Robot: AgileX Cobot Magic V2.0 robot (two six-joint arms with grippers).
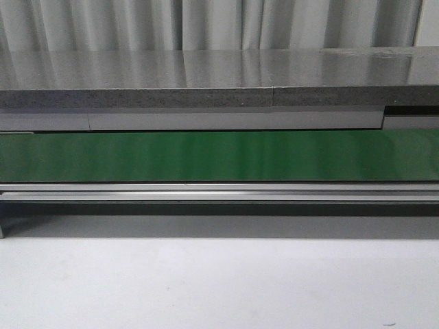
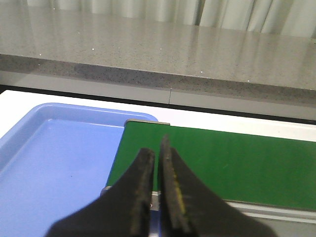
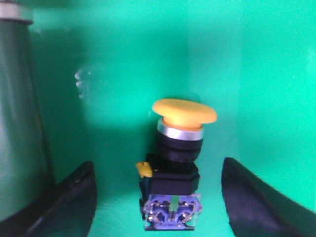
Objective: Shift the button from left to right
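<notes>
A grey stone worktop (image 1: 219, 75) runs wall to wall beyond the green conveyor belt (image 1: 219, 156), neither of my arms in the front view. Off the belt's left end sits a blue tray (image 2: 54, 168); over that end my left hand (image 2: 157, 163) hangs pressed closed on nothing. The button (image 3: 175, 168) lies on a green surface (image 3: 123, 59) between the fingers (image 3: 74, 197) of my right hand (image 3: 159, 190), spread wide and clear of it
</notes>
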